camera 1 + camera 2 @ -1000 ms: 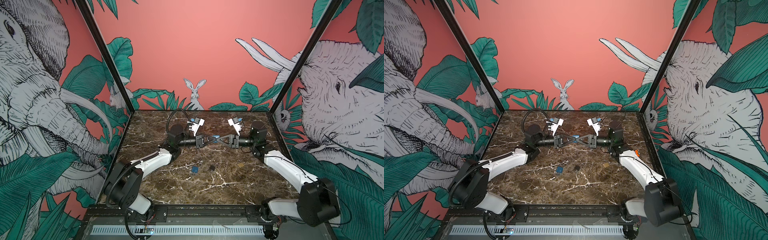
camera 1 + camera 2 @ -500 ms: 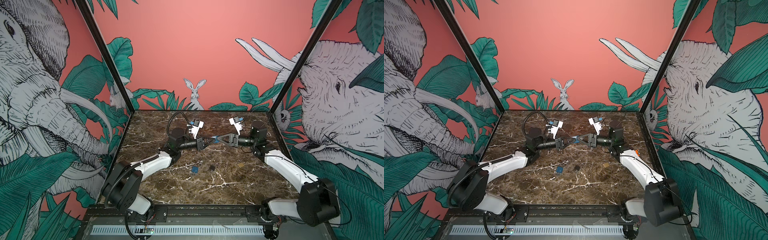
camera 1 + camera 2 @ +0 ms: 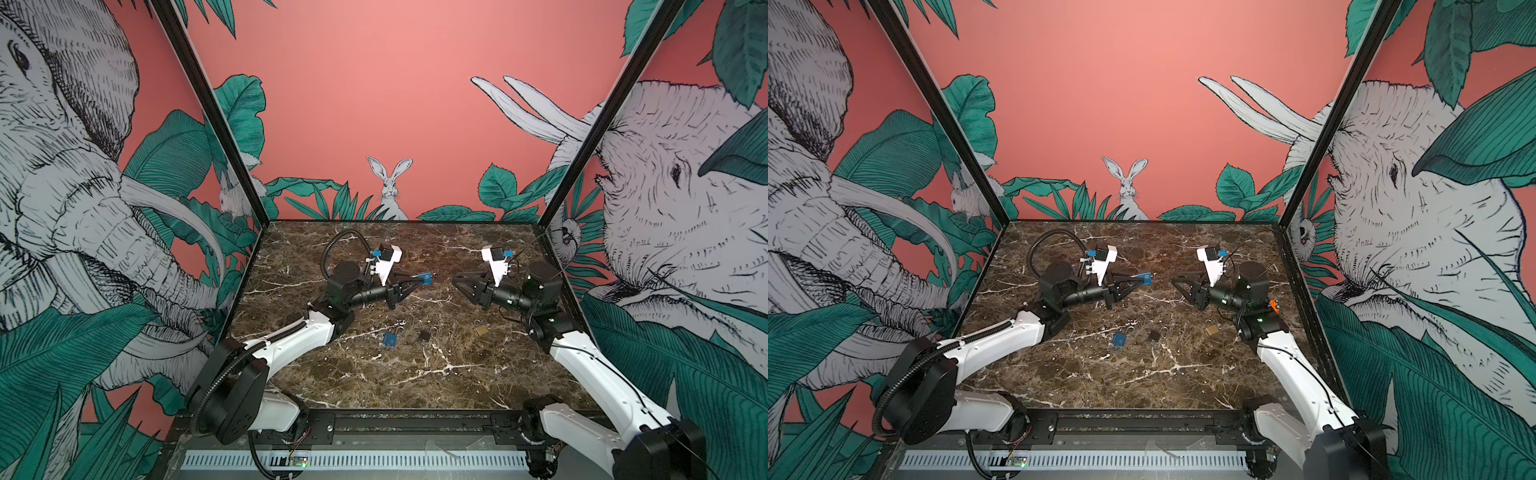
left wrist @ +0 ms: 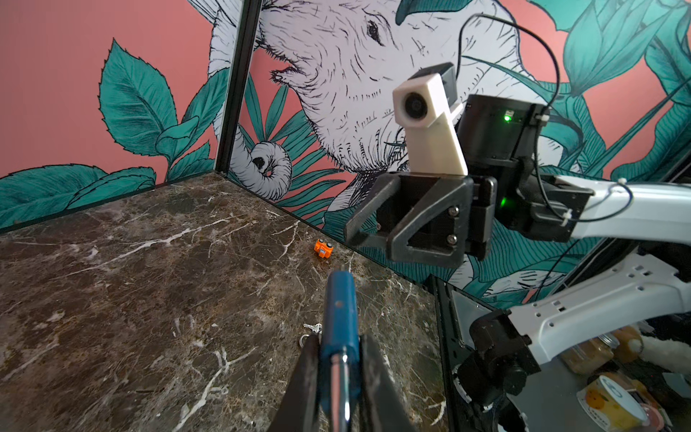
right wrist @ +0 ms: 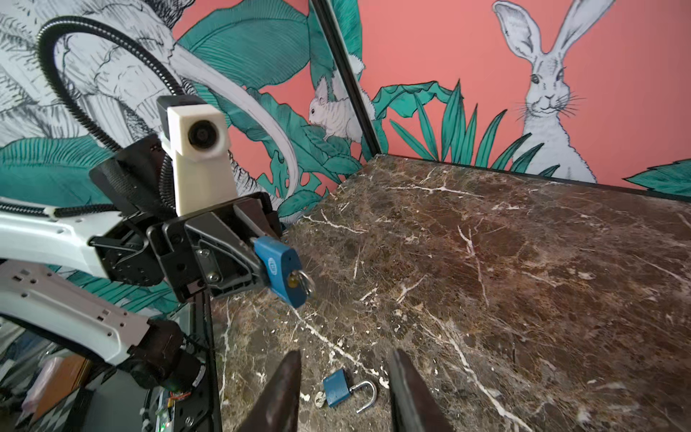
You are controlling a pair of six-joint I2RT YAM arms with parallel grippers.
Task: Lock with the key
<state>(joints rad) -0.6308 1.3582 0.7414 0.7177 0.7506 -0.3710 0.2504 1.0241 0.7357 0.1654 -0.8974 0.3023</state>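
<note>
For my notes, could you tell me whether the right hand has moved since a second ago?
Yes: the right hand has drawn back rightward toward the brass lock, leaving the blue padlock in the left hand.

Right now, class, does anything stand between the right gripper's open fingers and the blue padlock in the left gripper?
Nothing visible does. The right gripper faces the blue padlock, clamped in the left gripper, across open air; a second padlock lies below on the table.

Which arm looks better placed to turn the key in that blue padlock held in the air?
Probably right: the right pincer is open, empty, facing the key; the left pincer is busy gripping the blue padlock.
</note>
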